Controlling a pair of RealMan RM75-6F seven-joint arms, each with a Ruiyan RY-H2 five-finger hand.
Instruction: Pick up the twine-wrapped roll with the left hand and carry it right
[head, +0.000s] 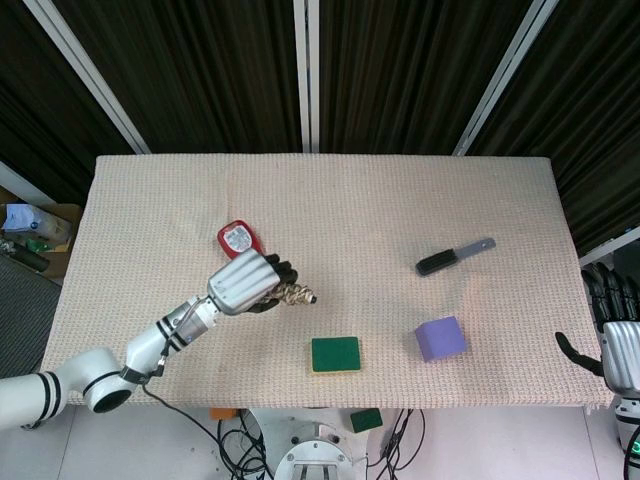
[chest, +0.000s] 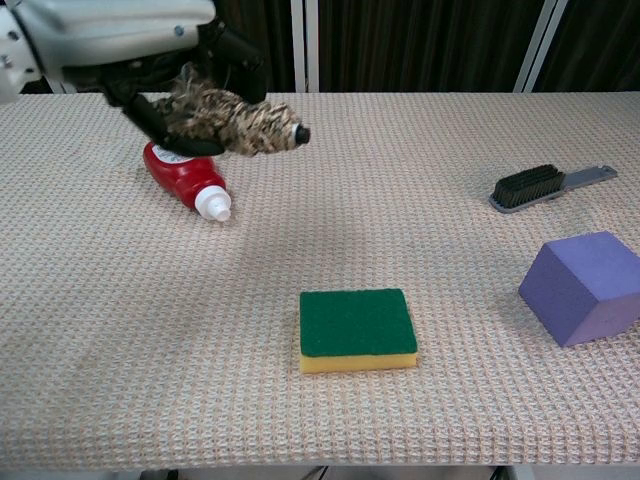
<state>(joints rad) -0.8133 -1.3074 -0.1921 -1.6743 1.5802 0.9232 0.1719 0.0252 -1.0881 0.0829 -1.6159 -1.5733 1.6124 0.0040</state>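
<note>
My left hand (head: 243, 284) (chest: 130, 45) grips the twine-wrapped roll (head: 296, 294) (chest: 240, 124) and holds it in the air above the table. The roll lies roughly level, its dark tip pointing right. In the head view the hand hangs over the red bottle (head: 236, 236) (chest: 184, 171), hiding its cap end. My right hand (head: 620, 352) stays off the table's right edge, fingers apart, holding nothing; the chest view does not show it.
A green-and-yellow sponge (head: 335, 354) (chest: 358, 329) lies near the front middle of the beige cloth-covered table (head: 350, 210). A purple block (head: 440, 338) (chest: 586, 287) sits front right, and a black brush with a grey handle (head: 454, 256) (chest: 548, 187) lies behind it.
</note>
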